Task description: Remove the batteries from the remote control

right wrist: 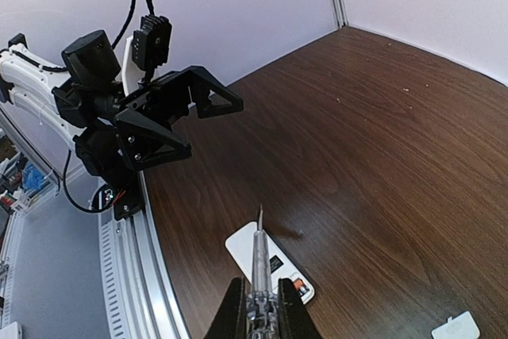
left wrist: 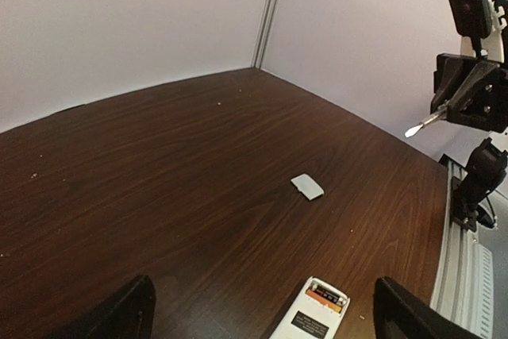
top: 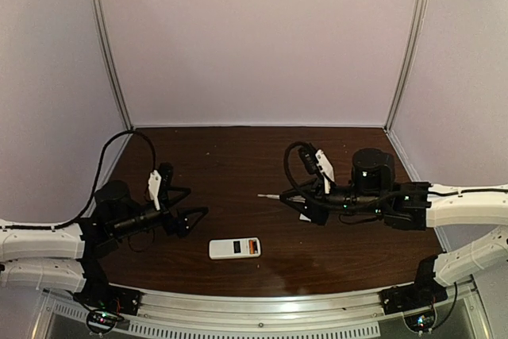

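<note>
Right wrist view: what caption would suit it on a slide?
The right hand grips a screwdriver pointed toward the remote control, while the left hand hangs open beyond.

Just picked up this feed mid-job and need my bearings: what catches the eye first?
The right fingers are shut on a screwdriver, held in the air with its tip pointing toward the left arm. The remote control lies near the table's front edge, an orange-red battery showing in its open compartment, and a small white cover lies apart on the wood. The left fingers stand wide open.
</note>
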You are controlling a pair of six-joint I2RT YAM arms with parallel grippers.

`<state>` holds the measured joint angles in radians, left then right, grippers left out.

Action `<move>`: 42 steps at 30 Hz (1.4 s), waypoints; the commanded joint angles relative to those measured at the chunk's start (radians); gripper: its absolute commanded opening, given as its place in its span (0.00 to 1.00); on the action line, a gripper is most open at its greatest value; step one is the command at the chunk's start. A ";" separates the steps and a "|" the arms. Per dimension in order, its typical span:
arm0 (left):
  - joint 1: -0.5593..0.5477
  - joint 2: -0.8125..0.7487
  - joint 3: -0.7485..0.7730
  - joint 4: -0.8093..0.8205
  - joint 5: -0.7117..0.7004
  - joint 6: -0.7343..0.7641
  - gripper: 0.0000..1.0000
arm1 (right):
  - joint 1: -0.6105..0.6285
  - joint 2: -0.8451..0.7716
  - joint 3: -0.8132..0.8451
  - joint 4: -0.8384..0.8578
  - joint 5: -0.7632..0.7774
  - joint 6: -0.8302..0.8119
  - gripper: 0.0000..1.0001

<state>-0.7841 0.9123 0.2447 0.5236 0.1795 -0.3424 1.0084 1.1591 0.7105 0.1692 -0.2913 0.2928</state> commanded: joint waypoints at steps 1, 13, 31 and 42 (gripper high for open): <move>0.007 0.026 -0.043 0.008 -0.051 0.061 0.97 | 0.005 -0.042 0.027 -0.126 0.050 -0.045 0.00; 0.006 0.209 -0.080 0.134 0.115 0.097 0.97 | 0.010 -0.104 0.057 -0.295 0.078 -0.063 0.00; -0.036 0.541 -0.044 0.307 0.225 0.197 0.97 | 0.017 -0.155 0.045 -0.346 0.073 -0.054 0.00; -0.037 0.691 -0.008 0.370 0.255 0.248 0.97 | 0.019 -0.172 0.030 -0.354 0.068 -0.050 0.00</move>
<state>-0.8154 1.5608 0.2119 0.8139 0.4015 -0.1368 1.0218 1.0111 0.7471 -0.1707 -0.2276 0.2356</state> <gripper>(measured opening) 0.975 0.105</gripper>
